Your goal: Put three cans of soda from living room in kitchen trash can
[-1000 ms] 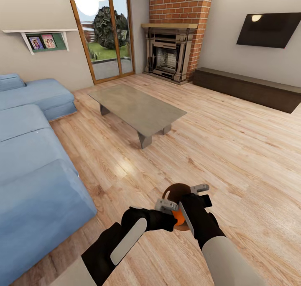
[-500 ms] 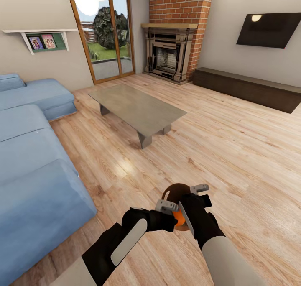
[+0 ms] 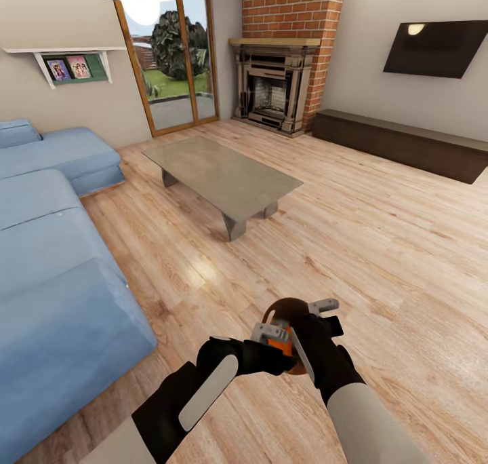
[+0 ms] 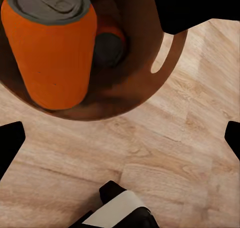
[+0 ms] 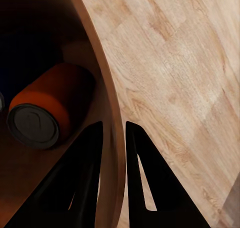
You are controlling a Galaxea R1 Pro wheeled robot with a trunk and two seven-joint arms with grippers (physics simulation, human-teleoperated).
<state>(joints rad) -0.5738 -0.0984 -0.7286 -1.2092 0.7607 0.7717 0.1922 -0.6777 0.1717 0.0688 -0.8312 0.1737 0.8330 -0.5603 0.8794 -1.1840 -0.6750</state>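
trash can (image 3: 281, 310) above light wood floor (image 3: 379, 247), blue sofa (image 3: 47, 260) near.

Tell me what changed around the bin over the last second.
In the head view, the orange can of soda at the rim of the tash can shifted slightly toward the robot's left and shows more of its side; it may be dropping in. The left gripper has its fingers spread, clear of the can. Unchanged: the right gripper clamped on the bin's wall, both arms, the camera and the room.
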